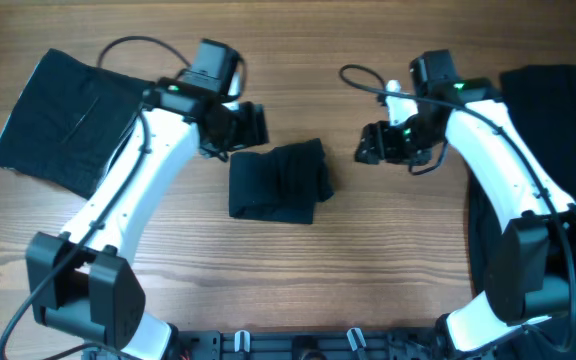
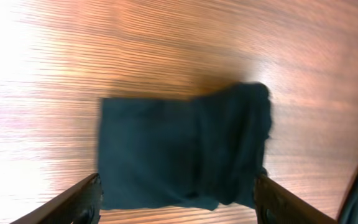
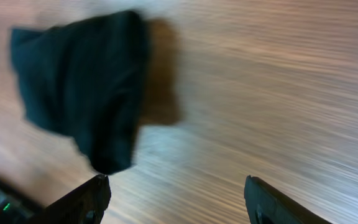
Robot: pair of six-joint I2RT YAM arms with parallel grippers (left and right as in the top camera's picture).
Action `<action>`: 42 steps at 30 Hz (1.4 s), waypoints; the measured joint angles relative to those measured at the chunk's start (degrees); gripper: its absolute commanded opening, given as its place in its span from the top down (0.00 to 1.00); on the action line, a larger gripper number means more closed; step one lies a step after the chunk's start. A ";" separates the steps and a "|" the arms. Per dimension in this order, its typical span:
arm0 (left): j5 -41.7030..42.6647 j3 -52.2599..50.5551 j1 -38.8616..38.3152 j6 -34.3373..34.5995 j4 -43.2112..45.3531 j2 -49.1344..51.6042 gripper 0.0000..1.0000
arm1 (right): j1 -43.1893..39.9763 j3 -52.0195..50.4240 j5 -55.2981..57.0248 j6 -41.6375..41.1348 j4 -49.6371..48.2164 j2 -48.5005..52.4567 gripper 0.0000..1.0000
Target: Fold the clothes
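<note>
On the table [image 1: 368,250], a folded dark garment [image 1: 276,182] lies between open jaws

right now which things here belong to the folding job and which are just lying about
Job:
folded garment in the centre
flat garment at far left
dark garment at the right edge

Not the job:
wooden table
black cable by the right arm

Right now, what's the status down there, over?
Left fingers open, right fingers open, both empty. Folded garment lies on table between them. Nothing in the way.
</note>
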State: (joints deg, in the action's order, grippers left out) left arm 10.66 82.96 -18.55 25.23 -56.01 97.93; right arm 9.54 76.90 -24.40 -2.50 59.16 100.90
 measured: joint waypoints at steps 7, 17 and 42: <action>0.79 -1.66 11.28 0.63 -0.55 0.00 0.19 | 12.79 -5.16 -6.51 -2.38 -5.92 1.70 0.27; 0.83 -1.70 13.70 0.63 -0.57 0.00 0.19 | 18.67 -5.57 -8.24 -9.42 -8.00 6.58 0.96; 6.64 -9.51 7.04 -3.96 2.29 0.07 0.07 | 18.10 -5.90 8.07 -15.45 3.48 2.75 0.35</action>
State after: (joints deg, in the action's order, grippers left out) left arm 17.30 73.45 -11.51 21.28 -53.71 98.00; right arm 27.64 71.00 -16.34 -17.96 62.63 103.66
